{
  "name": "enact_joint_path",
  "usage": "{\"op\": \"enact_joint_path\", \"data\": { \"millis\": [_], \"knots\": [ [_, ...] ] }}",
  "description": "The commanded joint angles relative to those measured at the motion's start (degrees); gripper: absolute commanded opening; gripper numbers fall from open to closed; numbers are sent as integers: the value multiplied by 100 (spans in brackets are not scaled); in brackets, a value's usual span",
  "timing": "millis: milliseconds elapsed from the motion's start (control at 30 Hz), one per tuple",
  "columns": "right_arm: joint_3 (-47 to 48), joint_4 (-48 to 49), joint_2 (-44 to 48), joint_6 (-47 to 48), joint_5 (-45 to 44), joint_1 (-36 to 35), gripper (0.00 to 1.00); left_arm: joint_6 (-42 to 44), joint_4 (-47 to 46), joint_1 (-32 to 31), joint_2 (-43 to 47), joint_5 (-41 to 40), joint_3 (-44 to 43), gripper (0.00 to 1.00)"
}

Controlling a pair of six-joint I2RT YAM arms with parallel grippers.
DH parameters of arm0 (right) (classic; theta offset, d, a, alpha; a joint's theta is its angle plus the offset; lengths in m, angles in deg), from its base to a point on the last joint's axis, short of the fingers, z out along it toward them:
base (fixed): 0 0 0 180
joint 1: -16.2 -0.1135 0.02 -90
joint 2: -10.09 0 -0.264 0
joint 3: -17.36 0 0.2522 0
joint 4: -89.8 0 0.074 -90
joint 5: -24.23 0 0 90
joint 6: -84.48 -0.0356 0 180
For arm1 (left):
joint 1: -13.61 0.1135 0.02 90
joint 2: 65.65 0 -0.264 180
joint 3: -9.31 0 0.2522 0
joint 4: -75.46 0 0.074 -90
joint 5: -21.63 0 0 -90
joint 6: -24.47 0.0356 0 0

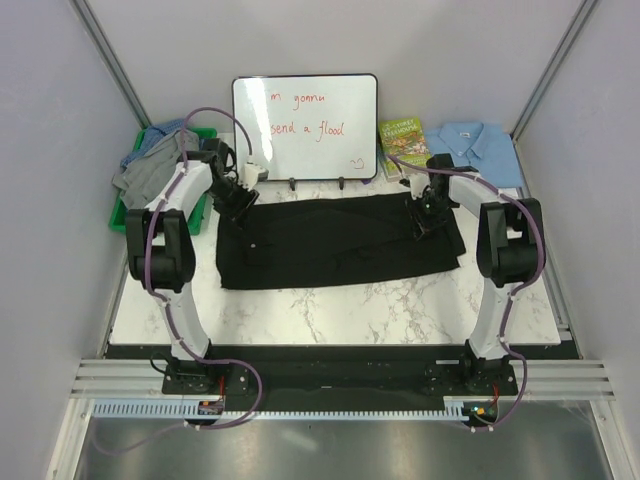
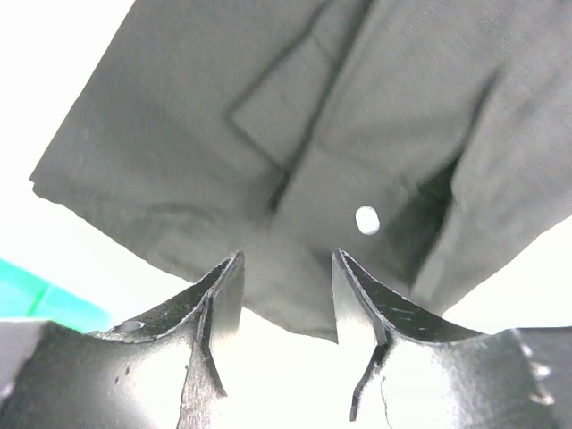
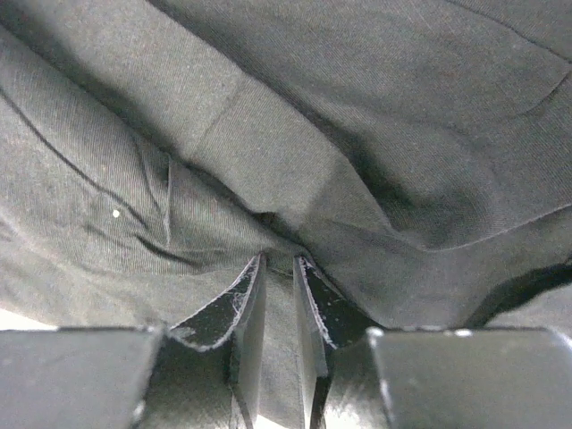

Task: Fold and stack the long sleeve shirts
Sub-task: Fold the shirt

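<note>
**Left gripper point(image 2: 288, 259) open, right gripper point(image 3: 280, 261) pinching black shirt point(image 1: 340, 240)**

My left jaws hang half-open and empty over the shirt's left edge. It lies flat mid-table. My right jaws look nearly closed on a fold at its right end. I'd take both ends squarely and lift level. The whiteboard point(image 1: 305, 125) reads "m gonna send a flood".

whiteboard point(image 1: 305, 125) is blocking 12 o'clock, green bin point(image 1: 126, 212) crowding 10, book point(image 1: 402, 136) and light blue shirt point(image 1: 482, 146) at 1-2, black shirt point(image 1: 330, 242) covering centre, table point(image 1: 330, 312) at 6 giving room
</note>
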Motion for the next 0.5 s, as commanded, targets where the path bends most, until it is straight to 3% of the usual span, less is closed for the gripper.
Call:
{"op": "enact_joint_path", "data": {
  "millis": [0,200,333,467],
  "knots": [
    [-659,91,92,548,-1096,331,26,37,-133,2,632,1082,252,51],
    [-635,268,365,1568,-1483,964,30,415,-185,-200,774,1454,464,51],
    [-361,-128,760,1350,-747,991,36,671,-484,-569,519,1322,175,50],
    [-256,-462,1251,771,-622,982,37,645,-634,-1174,-8,1111,-177,48]
  ]
}}
